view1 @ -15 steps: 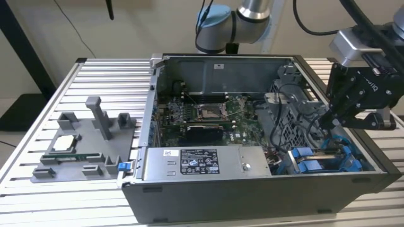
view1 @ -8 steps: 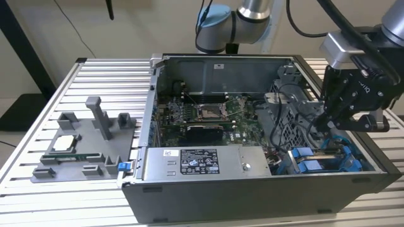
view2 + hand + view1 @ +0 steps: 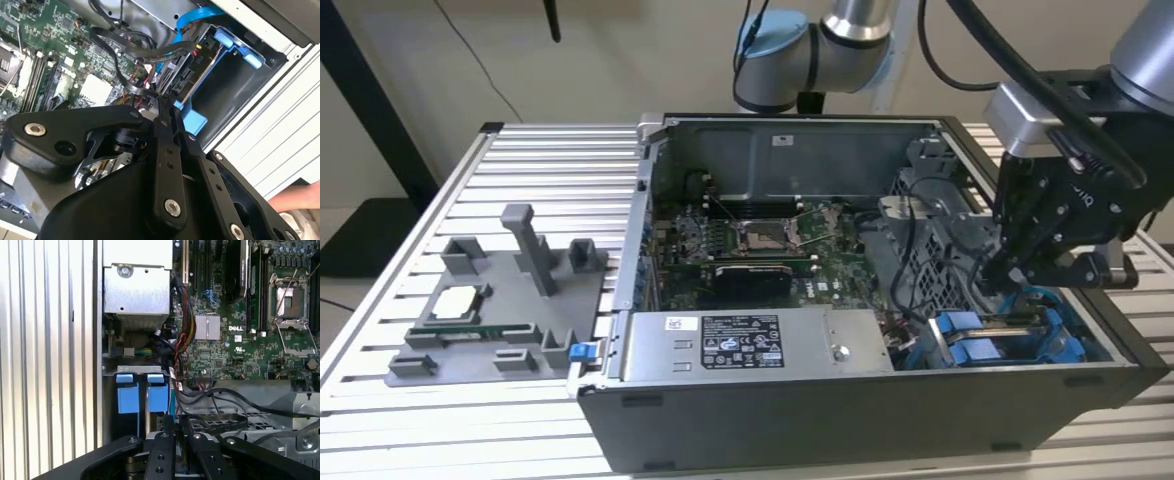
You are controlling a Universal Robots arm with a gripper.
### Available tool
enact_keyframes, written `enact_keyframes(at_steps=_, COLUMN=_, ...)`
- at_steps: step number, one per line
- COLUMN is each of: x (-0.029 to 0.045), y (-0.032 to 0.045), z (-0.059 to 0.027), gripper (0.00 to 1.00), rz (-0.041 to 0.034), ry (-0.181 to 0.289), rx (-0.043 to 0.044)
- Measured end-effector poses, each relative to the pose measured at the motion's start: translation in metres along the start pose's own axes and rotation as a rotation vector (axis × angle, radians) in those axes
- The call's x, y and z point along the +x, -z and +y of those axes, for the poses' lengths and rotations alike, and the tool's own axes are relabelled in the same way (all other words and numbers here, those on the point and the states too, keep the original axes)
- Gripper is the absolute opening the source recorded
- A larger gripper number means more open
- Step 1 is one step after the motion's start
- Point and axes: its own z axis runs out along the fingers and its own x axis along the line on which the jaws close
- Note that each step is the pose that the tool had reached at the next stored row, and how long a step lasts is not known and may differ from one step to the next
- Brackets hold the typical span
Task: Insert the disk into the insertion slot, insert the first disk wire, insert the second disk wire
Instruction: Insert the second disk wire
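My gripper (image 3: 1003, 278) hangs over the case's front corner on the exterior view's right, just above the insertion slot (image 3: 994, 338) with its blue rails. In the second wrist view the disk (image 3: 192, 70) sits inside the slot's blue frame (image 3: 227, 42), connector edge facing the gripper. The fingers (image 3: 161, 125) are drawn together at their tips, shut on a black disk wire (image 3: 142, 90) that loops back toward the board. A second black wire (image 3: 170, 50) with coloured strands reaches the disk's edge, and a blue cable (image 3: 192, 17) arcs above it. In the first wrist view the gripper (image 3: 176, 421) is beside two blue tabs (image 3: 128, 397).
The grey labelled power-supply box (image 3: 747, 345) lies along the case front. The motherboard (image 3: 747, 240) fills the case floor, and a perforated cage (image 3: 921, 265) stands next to the slot. A grey fixture (image 3: 494, 300) with parts sits at the exterior view's left. A hand (image 3: 295, 199) shows outside the case.
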Motion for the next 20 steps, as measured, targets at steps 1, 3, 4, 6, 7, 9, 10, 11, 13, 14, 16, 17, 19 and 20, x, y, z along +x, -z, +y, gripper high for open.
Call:
enact_keyframes(at_steps=1, x=0.0001, y=-0.0010, z=-0.0001, gripper=0.00, rz=0.0022, ry=-0.003, rx=0.0012)
enact_keyframes(at_steps=3, x=0.0003, y=-0.0036, z=-0.0002, gripper=0.00, rz=0.0038, ry=-0.010, rx=0.0033)
enact_keyframes(at_steps=4, x=0.0005, y=-0.0047, z=-0.0002, gripper=0.00, rz=0.0038, ry=-0.013, rx=0.0038)
enact_keyframes(at_steps=6, x=0.0007, y=-0.0067, z=-0.0003, gripper=0.00, rz=0.0037, ry=-0.016, rx=0.0042)
enact_keyframes(at_steps=7, x=0.0008, y=-0.0074, z=-0.0003, gripper=0.00, rz=0.0039, ry=-0.016, rx=0.0042)
enact_keyframes(at_steps=9, x=0.0006, y=-0.0088, z=-0.0010, gripper=0.00, rz=0.0039, ry=-0.015, rx=0.0042)
enact_keyframes(at_steps=10, x=0.0006, y=-0.0094, z=-0.0014, gripper=0.00, rz=0.0038, ry=-0.014, rx=0.0041)
enact_keyframes(at_steps=11, x=0.0005, y=-0.0099, z=-0.0021, gripper=0.00, rz=0.0038, ry=-0.012, rx=0.0039)
enact_keyframes(at_steps=13, x=0.0007, y=-0.0116, z=-0.0036, gripper=0.00, rz=0.0040, ry=-0.005, rx=0.0034)
enact_keyframes(at_steps=14, x=0.0008, y=-0.0126, z=-0.0042, gripper=0.00, rz=0.0042, ry=-0.002, rx=0.0042)
enact_keyframes(at_steps=16, x=0.0010, y=-0.0150, z=-0.0046, gripper=0.00, rz=0.0062, ry=0.000, rx=0.0079)
enact_keyframes(at_steps=17, x=0.0011, y=-0.0162, z=-0.0049, gripper=0.00, rz=0.0077, ry=0.000, rx=0.0094)
enact_keyframes(at_steps=19, x=0.0014, y=-0.0185, z=-0.0054, gripper=0.00, rz=0.0095, ry=0.000, rx=0.0129)
enact_keyframes(at_steps=20, x=0.0015, y=-0.0194, z=-0.0057, gripper=0.00, rz=0.0098, ry=0.001, rx=0.0157)
